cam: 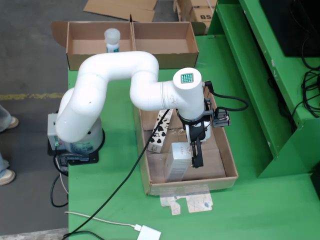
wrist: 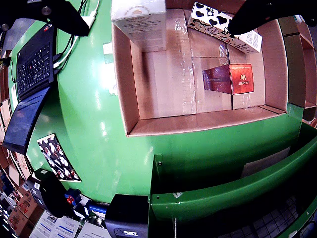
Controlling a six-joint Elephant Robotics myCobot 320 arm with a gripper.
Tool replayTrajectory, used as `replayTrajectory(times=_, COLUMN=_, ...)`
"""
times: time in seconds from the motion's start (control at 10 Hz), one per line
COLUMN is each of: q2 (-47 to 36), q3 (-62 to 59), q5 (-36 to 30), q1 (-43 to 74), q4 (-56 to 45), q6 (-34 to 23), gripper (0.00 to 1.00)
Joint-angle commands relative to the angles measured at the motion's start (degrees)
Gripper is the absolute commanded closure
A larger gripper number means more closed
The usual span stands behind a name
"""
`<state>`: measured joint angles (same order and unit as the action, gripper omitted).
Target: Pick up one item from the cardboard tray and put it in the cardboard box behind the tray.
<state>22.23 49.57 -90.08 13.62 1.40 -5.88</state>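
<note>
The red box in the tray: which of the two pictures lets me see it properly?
The camera riding on the gripper shows it best: the red box stands upright and unobstructed on the cardboard tray floor, white logo visible. In the fixed overview, the arm and gripper cover that spot, so it cannot be seen.

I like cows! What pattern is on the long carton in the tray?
The long carton has black cow-like spots on white, clearest in the gripper's view.

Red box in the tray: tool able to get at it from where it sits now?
Probably yes. In the wrist view the red box stands upright on the tray floor with nothing on top; the cow-print carton sits beside it, apart. The tool hangs over the tray already.
</note>
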Motion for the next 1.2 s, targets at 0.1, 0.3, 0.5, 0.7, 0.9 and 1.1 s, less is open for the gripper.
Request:
replayTrajectory(times=0.1, q2=-4.8, q3=2.2, q5=-1.4, q1=3.5, q4=0.5, q6=-1.7, gripper=0.00)
replayTrajectory(times=0.3, q2=-6.1, q3=3.9, q5=-1.7, q1=4.0, q4=0.8, q6=-1.8, gripper=0.00)
replayTrajectory(times=0.5, q2=-6.9, q3=5.2, q5=-2.0, q1=4.3, q4=0.8, q6=-1.9, gripper=0.00)
replayTrajectory(times=0.7, q2=-6.2, q3=5.9, q5=-1.7, q1=3.6, q4=1.8, q6=-1.7, gripper=0.00)
replayTrajectory(times=0.9, q2=-5.6, q3=6.3, q5=-1.7, q1=3.2, q4=2.4, q6=-1.9, gripper=0.00)
replayTrajectory(times=1.1, q2=-2.4, q3=5.6, q5=-1.2, q1=2.1, q4=3.7, q6=-1.3, gripper=0.00)
